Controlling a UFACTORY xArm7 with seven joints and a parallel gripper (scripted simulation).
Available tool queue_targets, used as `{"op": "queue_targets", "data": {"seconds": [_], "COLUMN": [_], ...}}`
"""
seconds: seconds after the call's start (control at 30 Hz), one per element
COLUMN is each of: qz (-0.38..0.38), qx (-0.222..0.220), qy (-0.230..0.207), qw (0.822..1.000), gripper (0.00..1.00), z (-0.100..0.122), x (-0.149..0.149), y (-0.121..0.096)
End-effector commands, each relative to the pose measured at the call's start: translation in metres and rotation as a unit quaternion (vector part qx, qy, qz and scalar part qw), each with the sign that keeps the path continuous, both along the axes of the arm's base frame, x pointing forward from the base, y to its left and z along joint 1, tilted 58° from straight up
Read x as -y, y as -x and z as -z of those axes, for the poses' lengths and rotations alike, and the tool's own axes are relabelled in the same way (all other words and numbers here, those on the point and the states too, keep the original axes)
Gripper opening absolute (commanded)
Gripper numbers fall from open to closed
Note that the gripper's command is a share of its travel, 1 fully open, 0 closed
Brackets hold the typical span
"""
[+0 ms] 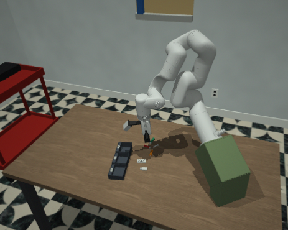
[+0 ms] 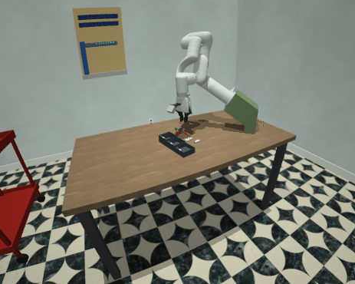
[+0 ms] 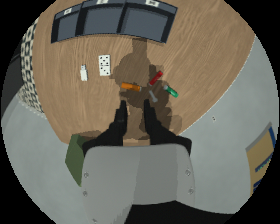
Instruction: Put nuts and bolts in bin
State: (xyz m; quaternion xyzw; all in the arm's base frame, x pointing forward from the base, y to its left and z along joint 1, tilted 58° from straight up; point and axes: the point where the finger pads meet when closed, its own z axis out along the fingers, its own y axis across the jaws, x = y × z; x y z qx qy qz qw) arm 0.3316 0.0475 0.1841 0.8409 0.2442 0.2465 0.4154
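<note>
"Where was the bolt [image 1: 156, 145] [image 2: 183, 130] [image 3: 153, 96]?"

"On the table [image 1: 83, 133] [image 2: 122, 164] [image 3: 200, 65], outside the bins. It was grey, and lay between the orange-handled tool [image 1: 151, 153] [image 2: 187, 133] [image 3: 131, 86] and the green-handled tool [image 1: 152, 140] [image 2: 175, 129] [image 3: 171, 91], near the red thing [image 1: 146, 146] [image 2: 178, 133] [image 3: 156, 78]. I couldn't make out a nut anywhere."

"And the gripper [image 1: 147, 140] [image 2: 183, 120] [image 3: 135, 106]? Did it have hold of anything?"

"No. Its jaws stood partly spread, with a gap between the fingertips and nothing in it. It hung above the table, pointing down, near that little group."

"What about the bins [image 1: 116, 178] [image 2: 172, 147] [image 3: 107, 34]?"

"They stood on the table as one dark row of three compartments. Each had a pale label, but the letters were too small to read, so I couldn't tell which was E."

"Was there anything else on the table?"

"A white domino [image 1: 141, 161] [image 2: 188, 139] [image 3: 104, 65] with black dots lay near the bins, and a small white stick [image 1: 144, 168] [image 2: 197, 141] [image 3: 83, 73] lay just beside it, apart from it. The arm [image 1: 176, 64] [image 2: 192, 49] rose from a green block [image 1: 229, 161] [image 2: 241, 108] [image 3: 75, 160], well apart from the bins."
</note>
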Motion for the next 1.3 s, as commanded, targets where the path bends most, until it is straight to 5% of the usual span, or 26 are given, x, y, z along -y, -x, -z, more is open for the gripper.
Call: {"op": "queue_targets", "data": {"seconds": [0.0, 1.27], "qz": [0.042, 0.042], "qx": [0.045, 0.045], "qy": [-0.048, -0.048], "qw": [0.997, 0.997], "gripper": [0.29, 0.29], "z": [0.0012, 0.001], "x": [0.0233, 0.0266], "y": [0.0071, 0.0078]}}
